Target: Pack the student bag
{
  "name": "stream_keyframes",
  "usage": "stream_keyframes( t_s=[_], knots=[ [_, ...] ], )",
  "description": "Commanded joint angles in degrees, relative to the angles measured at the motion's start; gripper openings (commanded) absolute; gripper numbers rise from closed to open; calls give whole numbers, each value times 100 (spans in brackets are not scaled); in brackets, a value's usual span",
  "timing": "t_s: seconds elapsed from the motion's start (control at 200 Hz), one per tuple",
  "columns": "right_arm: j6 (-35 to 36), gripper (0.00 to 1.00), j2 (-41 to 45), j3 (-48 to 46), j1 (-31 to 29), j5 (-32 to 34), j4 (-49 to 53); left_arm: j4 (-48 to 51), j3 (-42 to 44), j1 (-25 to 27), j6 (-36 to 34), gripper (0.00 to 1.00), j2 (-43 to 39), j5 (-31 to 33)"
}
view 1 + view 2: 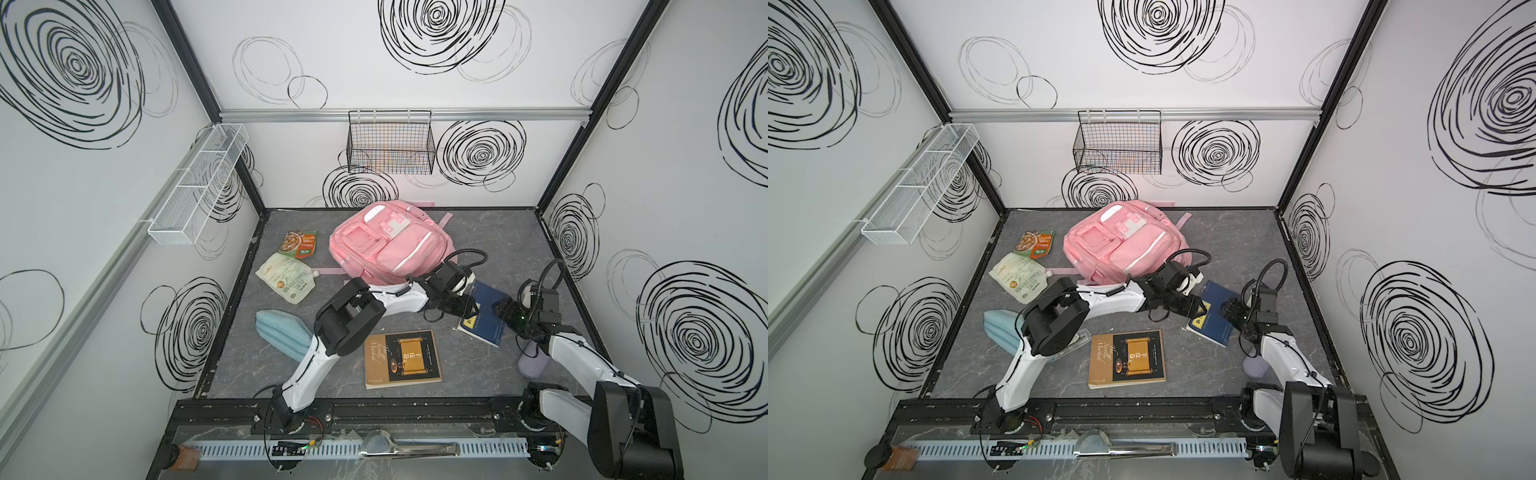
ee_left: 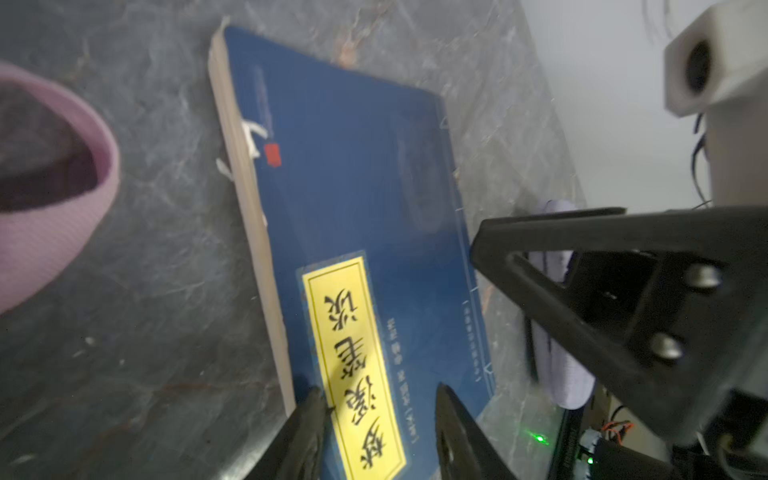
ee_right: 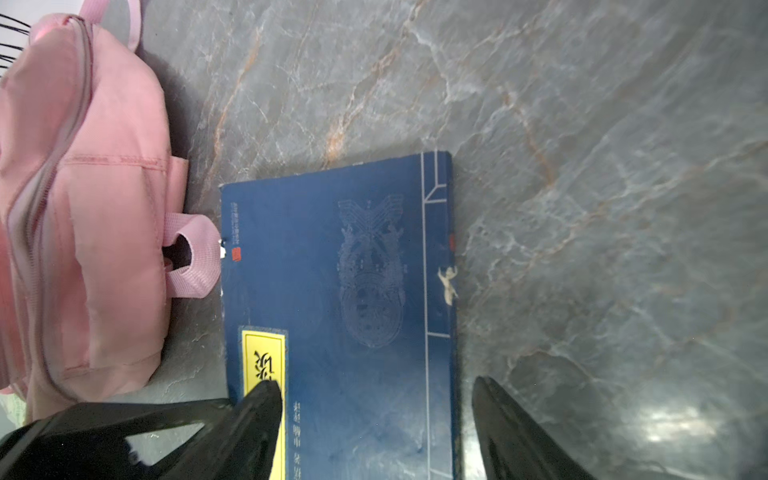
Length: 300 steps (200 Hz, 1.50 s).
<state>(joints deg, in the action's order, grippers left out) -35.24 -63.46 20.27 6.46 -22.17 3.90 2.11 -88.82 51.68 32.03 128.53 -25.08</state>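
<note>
Blue book [image 2: 353,166]: your left wrist view shows page edges, right wrist view the student bag [image 3: 104,187] beside; left gripper [image 2: 378,390], right gripper [image 3: 374,382] spread

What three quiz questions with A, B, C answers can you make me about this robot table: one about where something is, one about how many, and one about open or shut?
1. Where does the blue book lie?
A. in the black wire basket
B. on the table beside the pink backpack
C. in the white mesh shelf

2. How many books are on the table?
A. one
B. two
C. four

3. How do the jaws of the right gripper stand?
A. open
B. shut on nothing
C. shut on the pink backpack

Answers:
1 B: both top views show it flat on the table next to the backpack.
2 B: only the blue book and the brown book are there.
3 A: in the right wrist view its fingers stand far apart over the blue book.
</note>
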Motion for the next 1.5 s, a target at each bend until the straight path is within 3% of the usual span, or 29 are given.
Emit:
stream_keyframes(
  t_s=[0.0, 0.315, 0.58, 0.765, 1.126, 1.236, 1.356, 1.431, 1.496],
  knots=[
    [-122, 76, -220, -83, 40, -473, -213, -453, 208, -52, 165, 46, 48, -119],
    [-105, 74, -81, -295, 57, -1053, -530, -1084, 838, -191, 435, 43, 380, -237],
    [-303, 59, 739, -524, 84, -1994, -1083, -1541, 1160, -228, 645, 41, 667, -330],
    [-472, 51, 1087, -692, 89, -2245, -1427, -1717, 1243, -232, 775, 40, 813, -392],
    [-739, 47, 420, -937, 126, -2496, -2013, -2053, 1357, -277, 1049, 39, 1032, -523],
    [-697, 33, 91, -830, 145, -2631, -2036, -2239, 1445, -285, 1162, 39, 1022, -600],
    [-447, 8, -203, -539, 171, -2580, -1663, -2277, 1358, -306, 1136, 39, 768, -682],
    [-262, 0, -255, -340, 204, -2386, -1294, -2080, 1108, -320, 997, 41, 425, -712],
    [-199, 0, -172, -231, 269, -2223, -1071, -1825, 808, -340, 790, 43, 31, -735]
  ],
)
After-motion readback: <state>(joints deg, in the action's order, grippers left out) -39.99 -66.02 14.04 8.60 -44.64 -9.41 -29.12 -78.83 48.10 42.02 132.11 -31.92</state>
